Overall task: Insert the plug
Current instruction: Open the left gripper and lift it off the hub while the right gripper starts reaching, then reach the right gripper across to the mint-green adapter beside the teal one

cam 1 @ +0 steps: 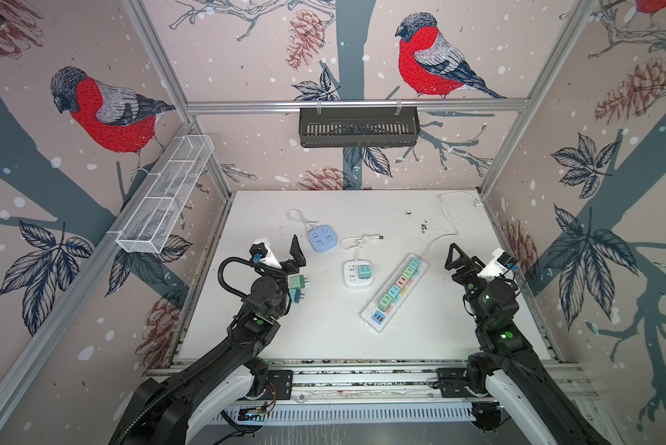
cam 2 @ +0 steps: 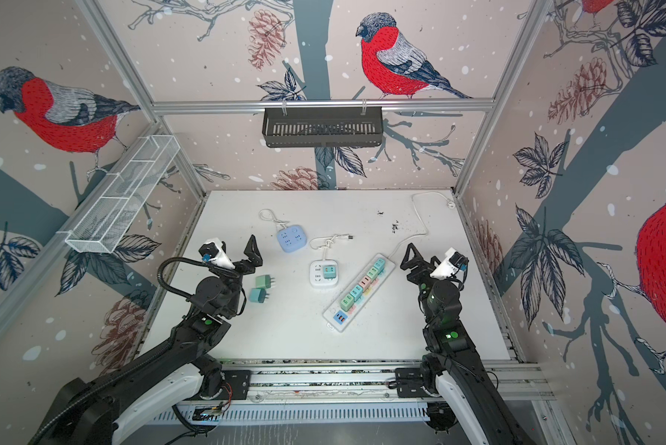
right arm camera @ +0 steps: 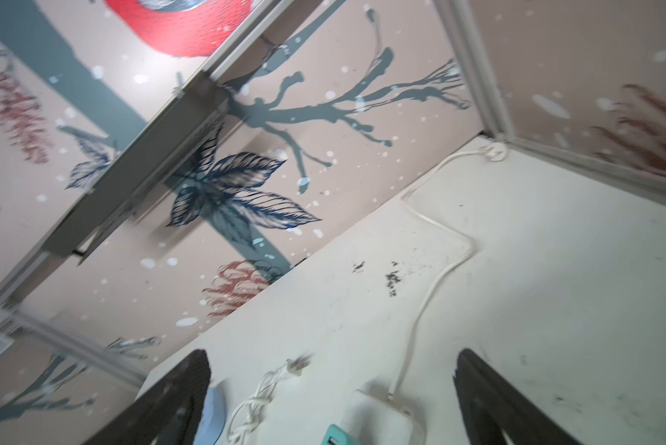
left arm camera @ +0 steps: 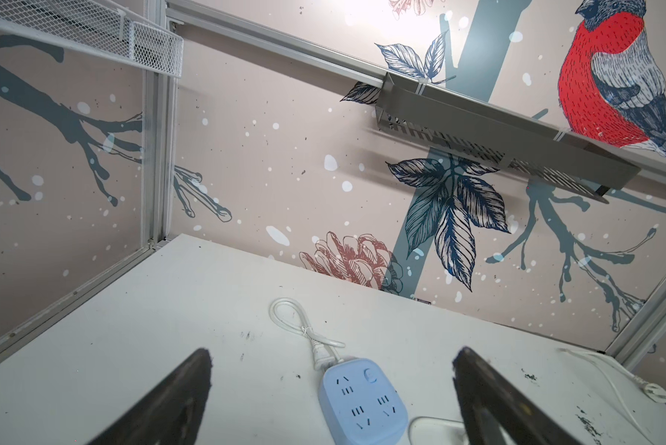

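Note:
Two loose plugs lie on the white table by my left arm, a green plug and a teal plug; in a top view the green plug is partly behind the arm. My left gripper hovers open and empty beyond them, facing the blue cube socket, which is also in both top views. My right gripper is open and empty by the long power strip. Its blurred wrist view shows its jaws spread wide.
A white cube socket with a teal plug in it sits mid-table, its cord knotted behind. The power strip holds several plugs, and its cord runs to the back right corner. A wire basket and a black shelf hang on the walls.

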